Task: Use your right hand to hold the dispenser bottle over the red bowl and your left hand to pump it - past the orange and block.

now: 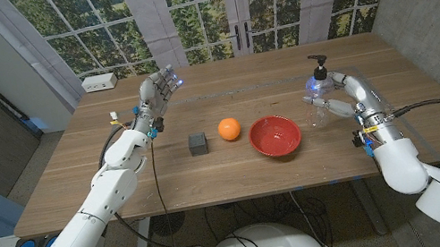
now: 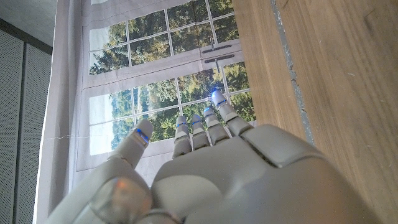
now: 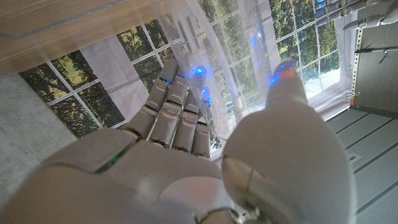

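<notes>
The red bowl sits nearest on the wooden table, nothing visible inside it, with the orange and the dark block to its left. Just right of the bowl, the right hand wraps its fingers around the clear dispenser bottle, whose black pump stands upright. Farther back, the left hand hovers with fingers apart, holding nothing.

The left hand is seen from the palm side, its pale grey palm broad and smooth, with the fingers held close together and reaching straight out, and the thumb set apart to one side. Blue lights glow at the fingertips (brightest on the outermost one). It holds nothing. Beside the hand runs the wooden worktop, its edge in view. Beyond the fingers hangs a backdrop printed with windows and green trees.
</notes>
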